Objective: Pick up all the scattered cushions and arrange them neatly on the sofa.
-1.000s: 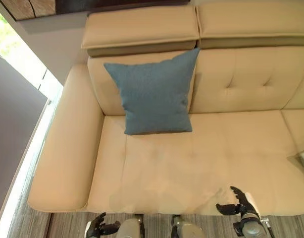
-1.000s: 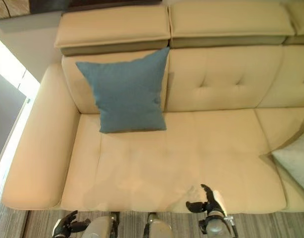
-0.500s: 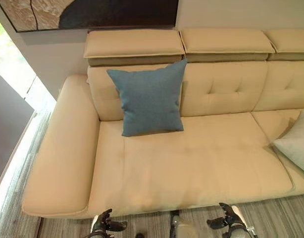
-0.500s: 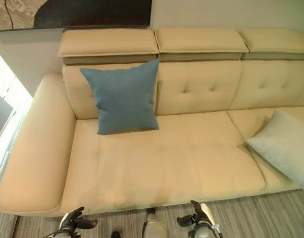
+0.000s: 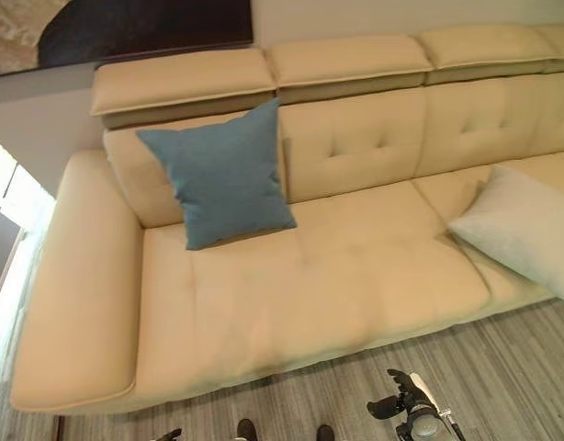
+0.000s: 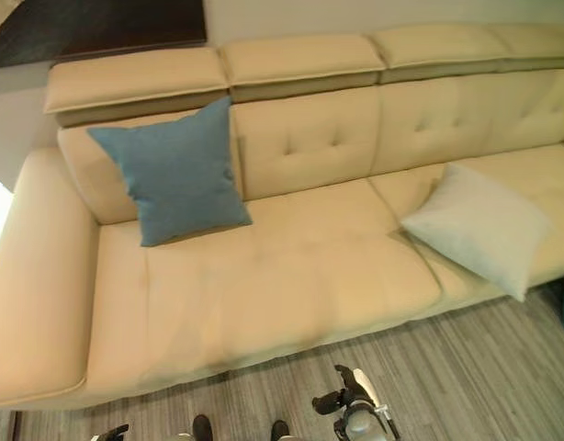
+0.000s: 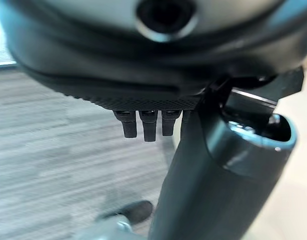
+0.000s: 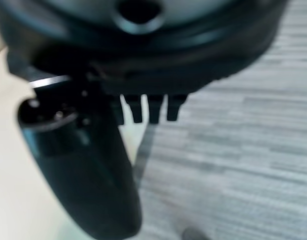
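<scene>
A blue square cushion (image 5: 218, 175) was seen propped upright against the backrest at the left end of a cream leather sofa (image 5: 337, 276), its lower edge resting on the seat and one corner reaching up to the headrest. A pale grey cushion (image 6: 475, 225) was seen lying flat and slightly askew on the seat toward the right end, well apart from the blue one, one corner overhanging the front edge of the seat. The right hand (image 5: 406, 400) was held low in front of the sofa, above the floor, with its fingers loosely spread and nothing held in it. The left hand (image 7: 148, 122) was seen in its own wrist view with straight, relaxed fingers pointing toward the floor, also holding nothing. The floor (image 6: 466, 367) was covered in grey striped planking. A dark picture (image 5: 126, 28) was hung on the pale wall behind the sofa.
</scene>
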Available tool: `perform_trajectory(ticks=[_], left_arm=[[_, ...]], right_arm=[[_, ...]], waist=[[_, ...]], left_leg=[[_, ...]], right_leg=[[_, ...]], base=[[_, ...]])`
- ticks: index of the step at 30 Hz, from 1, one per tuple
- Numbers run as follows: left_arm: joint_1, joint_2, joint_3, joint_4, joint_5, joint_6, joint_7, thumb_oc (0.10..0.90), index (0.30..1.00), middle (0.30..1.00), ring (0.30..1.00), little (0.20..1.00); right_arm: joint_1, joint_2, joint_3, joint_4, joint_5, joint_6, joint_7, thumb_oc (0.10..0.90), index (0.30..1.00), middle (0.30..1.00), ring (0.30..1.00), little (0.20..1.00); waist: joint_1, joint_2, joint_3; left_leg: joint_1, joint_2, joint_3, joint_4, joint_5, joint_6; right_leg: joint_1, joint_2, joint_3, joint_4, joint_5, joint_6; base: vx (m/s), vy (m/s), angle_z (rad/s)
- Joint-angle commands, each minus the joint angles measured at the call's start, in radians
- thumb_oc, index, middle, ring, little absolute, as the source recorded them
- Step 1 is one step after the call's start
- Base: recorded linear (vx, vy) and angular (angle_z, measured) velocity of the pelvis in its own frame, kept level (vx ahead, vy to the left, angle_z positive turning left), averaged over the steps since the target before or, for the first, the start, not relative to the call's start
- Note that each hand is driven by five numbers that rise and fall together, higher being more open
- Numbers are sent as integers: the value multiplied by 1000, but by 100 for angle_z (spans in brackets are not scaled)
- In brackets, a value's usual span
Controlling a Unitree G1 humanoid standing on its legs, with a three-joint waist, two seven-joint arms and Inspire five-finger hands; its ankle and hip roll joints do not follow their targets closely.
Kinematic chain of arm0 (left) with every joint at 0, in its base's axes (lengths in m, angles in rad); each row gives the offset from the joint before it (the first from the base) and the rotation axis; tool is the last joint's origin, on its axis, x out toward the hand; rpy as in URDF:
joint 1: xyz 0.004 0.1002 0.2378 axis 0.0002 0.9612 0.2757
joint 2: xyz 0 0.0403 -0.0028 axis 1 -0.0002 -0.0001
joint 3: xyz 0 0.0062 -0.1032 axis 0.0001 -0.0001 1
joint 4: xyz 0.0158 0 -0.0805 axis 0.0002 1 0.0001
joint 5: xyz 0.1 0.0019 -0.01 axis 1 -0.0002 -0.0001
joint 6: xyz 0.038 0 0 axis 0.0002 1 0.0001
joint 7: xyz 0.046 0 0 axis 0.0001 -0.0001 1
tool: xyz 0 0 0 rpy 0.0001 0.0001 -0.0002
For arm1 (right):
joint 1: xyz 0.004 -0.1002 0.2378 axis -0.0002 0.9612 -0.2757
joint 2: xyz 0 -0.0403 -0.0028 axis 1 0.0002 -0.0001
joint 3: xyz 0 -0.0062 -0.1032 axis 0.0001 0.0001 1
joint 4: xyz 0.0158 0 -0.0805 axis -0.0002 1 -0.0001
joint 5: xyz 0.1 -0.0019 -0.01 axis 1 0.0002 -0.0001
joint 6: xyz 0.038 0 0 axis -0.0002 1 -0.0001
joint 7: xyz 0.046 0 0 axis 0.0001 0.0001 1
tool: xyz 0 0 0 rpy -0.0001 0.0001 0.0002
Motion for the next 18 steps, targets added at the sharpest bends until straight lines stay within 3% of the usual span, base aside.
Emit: perform_trajectory(ticks=[1,9,14,15,16,18], left_arm=[[-32,34,28,28,26,-12,-12,800,900,900,900,900],[-7,40,12,41,39,-9,-26,800,900,900,900,900],[-4,42,-1,46,43,-6,-35,800,900,900,900,900],[-16,35,-5,40,21,-14,-32,800,900,900,900,900],[-16,35,-5,40,21,-14,-32,800,900,900,900,900],[-35,30,-4,32,-26,-26,-31,800,900,900,900,900]], right_arm=[[-48,-30,28,-10,-9,-17,-12,800,900,900,900,900],[-51,-34,68,-64,-39,-20,-7,800,900,900,900,900],[-53,-26,71,-40,-36,-18,-16,800,900,900,900,900],[-68,-30,69,-37,-24,-14,-24,800,900,900,900,900],[-68,-30,69,-37,-24,-14,-24,800,900,900,900,900],[-89,-40,61,-31,-9,-12,-28,800,900,900,900,900]], waist=[[-38,-20,-3],[-69,-14,-9],[-72,-19,6],[-62,-25,22],[-63,-26,20],[-52,-31,20]], left_leg=[[-26,-80,-25,-28,-50,-5],[-1,-62,-5,-35,-32,-32],[-18,-54,-14,44,-58,-37],[-38,-57,-73,94,-66,-42],[-41,-57,-73,93,-64,-42],[-60,-82,-194,131,-85,-53]], right_leg=[[20,-14,-10,-34,-2,50],[52,4,-24,-76,1,29],[60,1,-10,-85,2,18],[58,3,14,-80,5,13],[54,3,14,-80,6,13],[32,7,76,-71,20,16]], base=[[-52,-103,-7],[-10,-73,-6],[-21,-15,-7],[-41,7,-8],[-55,44,-24],[-18,86,-75]])
